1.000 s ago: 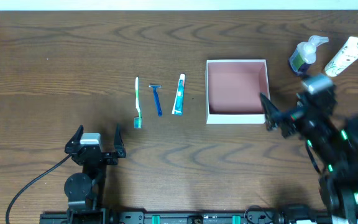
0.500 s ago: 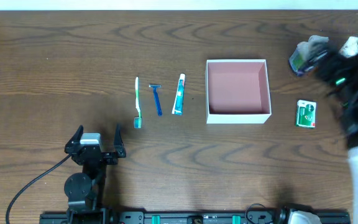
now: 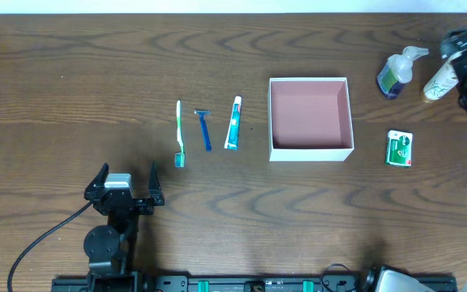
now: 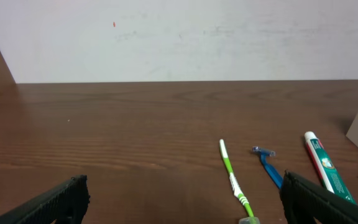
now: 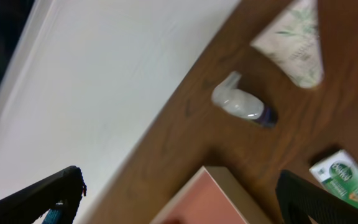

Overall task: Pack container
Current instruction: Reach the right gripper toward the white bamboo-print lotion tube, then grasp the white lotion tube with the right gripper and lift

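Container [image 3: 311, 152] sat empty at mid-table, right of the toothpaste [image 3: 233, 123]. Probably light card with crushable walls; take one wall at the rim. Left gripper [image 3: 126, 178] and right gripper [image 5: 178, 186] were spread, holding nothing.

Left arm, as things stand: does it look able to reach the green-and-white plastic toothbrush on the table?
Probably yes. The left gripper stands open just short of the green-and-white plastic toothbrush, with nothing on the brown wooden table between them. The blue razor lies beside it, apart.
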